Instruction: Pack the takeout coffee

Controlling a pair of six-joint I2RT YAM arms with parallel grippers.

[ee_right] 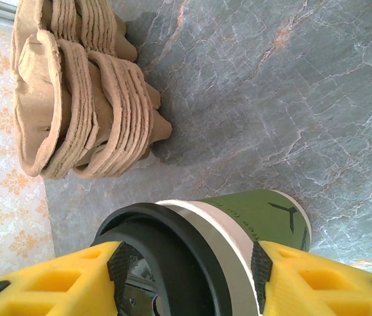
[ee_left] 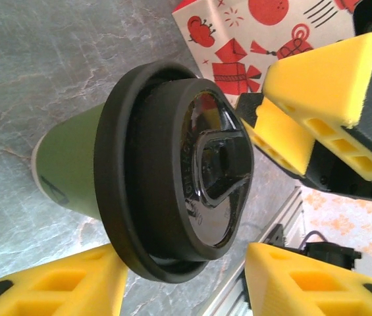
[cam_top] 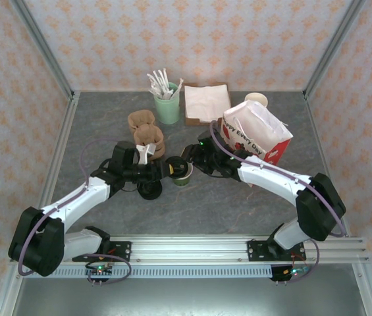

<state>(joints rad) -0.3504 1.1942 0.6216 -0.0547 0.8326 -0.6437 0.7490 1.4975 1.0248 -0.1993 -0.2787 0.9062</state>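
cup (ee_right: 258, 214) on table, right hand (ee_right: 189, 263) at the lid; left wrist view shows left hand (ee_left: 184, 266) unclenched.

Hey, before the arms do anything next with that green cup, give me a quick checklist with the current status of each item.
1. Black lid seated on coffee cup: not yet.
2. Right tool clamped on the cup, both sides: no, it is at the lid.
3. Left tool clear of the lid: cannot tell, it flanks the lid closely.
4. Cup upright: ok, per top view.
5. Gift bag mouth open and reachable: cannot tell.
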